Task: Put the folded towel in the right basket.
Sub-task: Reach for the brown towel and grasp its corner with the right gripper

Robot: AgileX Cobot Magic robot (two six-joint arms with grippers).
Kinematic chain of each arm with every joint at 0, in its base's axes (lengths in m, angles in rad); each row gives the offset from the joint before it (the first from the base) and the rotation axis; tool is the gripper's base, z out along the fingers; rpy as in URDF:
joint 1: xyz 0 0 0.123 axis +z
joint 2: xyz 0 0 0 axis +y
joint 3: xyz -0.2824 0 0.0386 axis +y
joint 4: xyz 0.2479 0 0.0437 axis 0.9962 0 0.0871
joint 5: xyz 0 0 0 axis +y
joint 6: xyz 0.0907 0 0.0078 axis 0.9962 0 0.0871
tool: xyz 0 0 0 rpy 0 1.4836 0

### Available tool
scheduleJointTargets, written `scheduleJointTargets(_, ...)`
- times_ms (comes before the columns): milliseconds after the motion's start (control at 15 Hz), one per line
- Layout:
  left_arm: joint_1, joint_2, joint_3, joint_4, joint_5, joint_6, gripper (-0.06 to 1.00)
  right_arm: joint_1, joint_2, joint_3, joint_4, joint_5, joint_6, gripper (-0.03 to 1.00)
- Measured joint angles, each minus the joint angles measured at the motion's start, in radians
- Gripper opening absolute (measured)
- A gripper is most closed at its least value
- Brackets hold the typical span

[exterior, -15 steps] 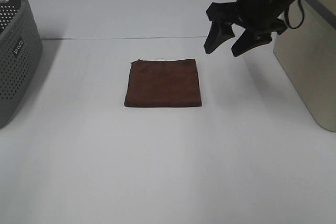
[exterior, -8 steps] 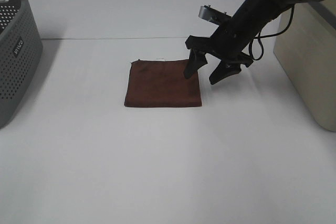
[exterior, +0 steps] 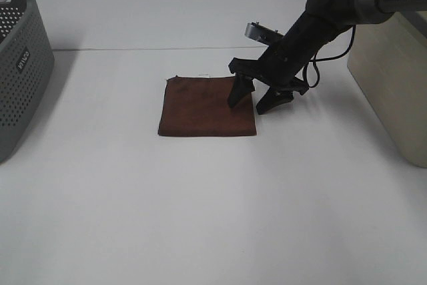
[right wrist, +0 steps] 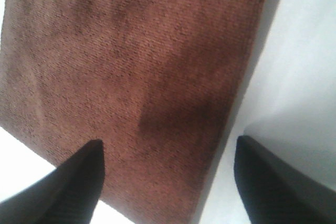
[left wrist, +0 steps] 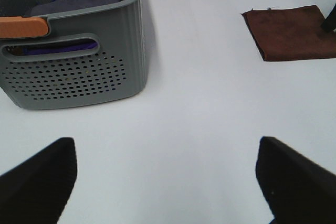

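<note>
A folded brown towel (exterior: 207, 106) lies flat on the white table (exterior: 200, 198). My right gripper (exterior: 253, 101) is open and low over the towel's right edge, one finger over the cloth and the other over the bare table beside it. The right wrist view shows the towel (right wrist: 131, 72) close up between the two dark fingertips (right wrist: 79, 182). The beige right basket (exterior: 393, 78) stands at the table's right edge. My left gripper (left wrist: 168, 182) is open and empty, far from the towel, which shows small in the left wrist view (left wrist: 291, 32).
A grey perforated basket (exterior: 20, 65) stands at the left edge; the left wrist view shows it (left wrist: 73, 72) holding dark blue cloth. The right arm's cable hangs by the beige basket.
My right gripper has come down and to the left from high beside the beige basket to the towel's right edge, staying open. The towel has not moved.
</note>
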State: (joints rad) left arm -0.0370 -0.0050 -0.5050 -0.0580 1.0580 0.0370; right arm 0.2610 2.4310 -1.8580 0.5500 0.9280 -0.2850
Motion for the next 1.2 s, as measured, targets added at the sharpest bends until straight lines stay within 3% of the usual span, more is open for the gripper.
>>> scheduleJointTargets(133, 0.000, 0.000, 0.000, 0.000, 0.000, 0.000, 0.88, 0.000, 0.005, -0.003, 0.018, -0.019, -0.001, 0.63)
scheduleJointTargets(333, 0.000, 0.000, 0.000, 0.000, 0.000, 0.000, 0.88, 0.000, 0.020, -0.003, 0.064, -0.050, -0.035, 0.44)
scheduleJointTargets(400, 0.000, 0.000, 0.000, 0.000, 0.000, 0.000, 0.88, 0.000, 0.023, -0.003, 0.080, -0.056, -0.036, 0.43)
scheduleJointTargets(800, 0.000, 0.000, 0.000, 0.000, 0.000, 0.000, 0.88, 0.000, 0.020, -0.003, 0.088, -0.071, -0.040, 0.56)
scheduleJointTargets(933, 0.000, 0.000, 0.000, 0.000, 0.000, 0.000, 0.88, 0.003, 0.008, -0.003, 0.017, -0.075, -0.015, 0.61)
scheduleJointTargets(1067, 0.000, 0.000, 0.000, 0.000, 0.000, 0.000, 0.88, 0.003, 0.006, -0.003, -0.007, -0.071, -0.005, 0.61)
scheduleJointTargets(1200, 0.000, 0.000, 0.000, 0.000, 0.000, 0.000, 0.88, 0.007, 0.015, -0.003, 0.041, -0.069, -0.031, 0.57)
